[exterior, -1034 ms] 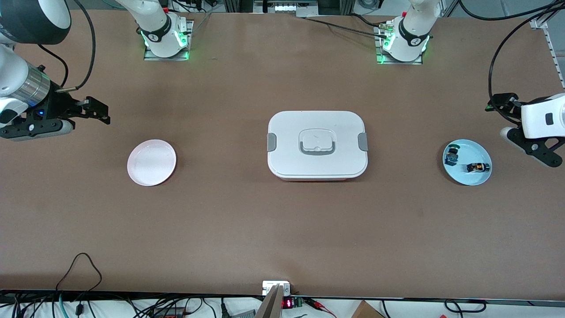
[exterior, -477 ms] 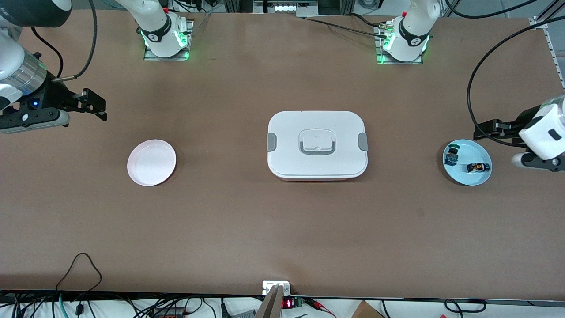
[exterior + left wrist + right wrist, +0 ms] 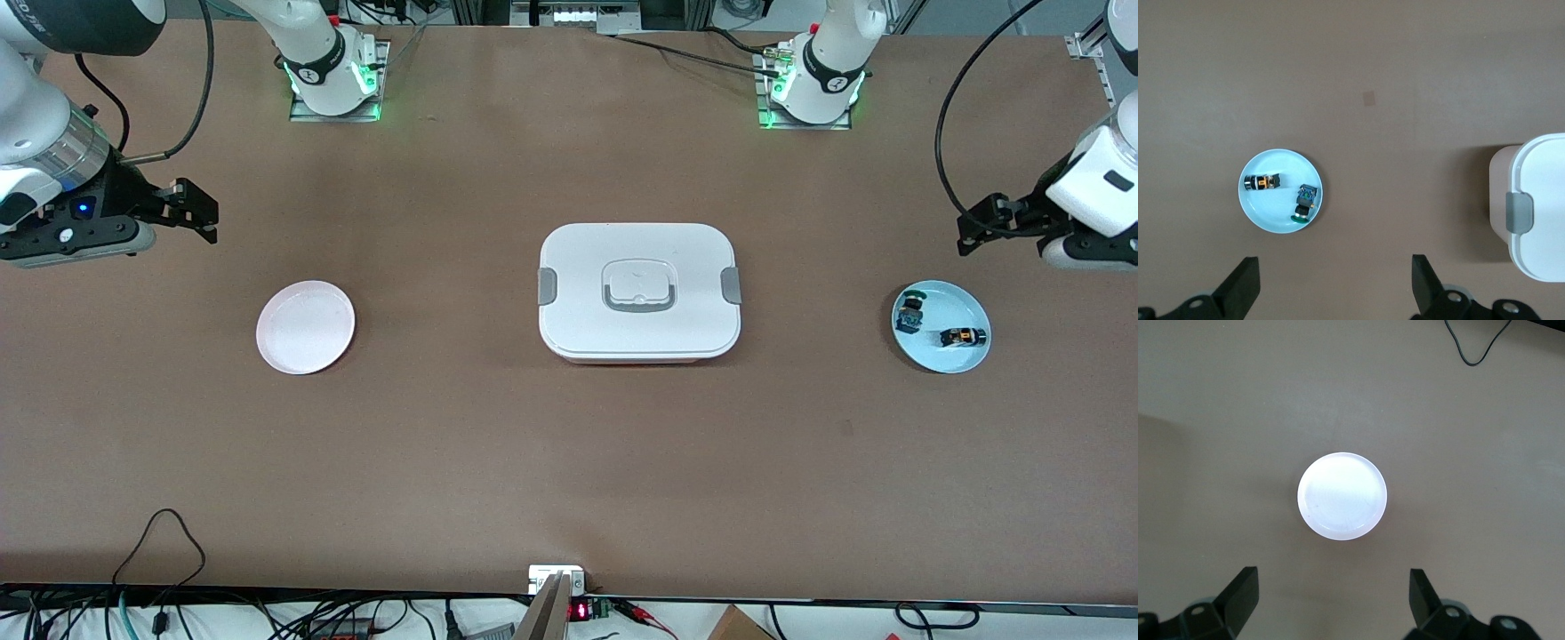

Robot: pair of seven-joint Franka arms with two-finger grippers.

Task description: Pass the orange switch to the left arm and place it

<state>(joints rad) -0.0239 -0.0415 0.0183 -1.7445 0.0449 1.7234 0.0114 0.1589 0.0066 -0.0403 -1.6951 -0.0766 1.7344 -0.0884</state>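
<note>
The orange switch (image 3: 963, 337) lies on its side on a light blue plate (image 3: 933, 351) at the left arm's end of the table. The left wrist view also shows the switch (image 3: 1263, 181) on that plate (image 3: 1271, 215). My left gripper (image 3: 976, 224) hangs open over bare table beside the blue plate, with nothing between its fingers (image 3: 1335, 267). The white box (image 3: 638, 292) with grey clips stands shut in the middle of the table, and its end shows in the left wrist view (image 3: 1538, 200). My right gripper (image 3: 197, 212) hangs open and empty over bare table at the right arm's end (image 3: 1331, 580).
A second small switch with green and blue parts (image 3: 909, 310) shares the blue plate (image 3: 1304, 202). A pale pink plate (image 3: 305, 326) lies empty toward the right arm's end (image 3: 1342, 495). Cables run along the table's edge nearest the front camera.
The left arm has swung round and lifted, and its gripper has shifted from beside the blue plate toward the robot bases. The right gripper has hardly moved.
</note>
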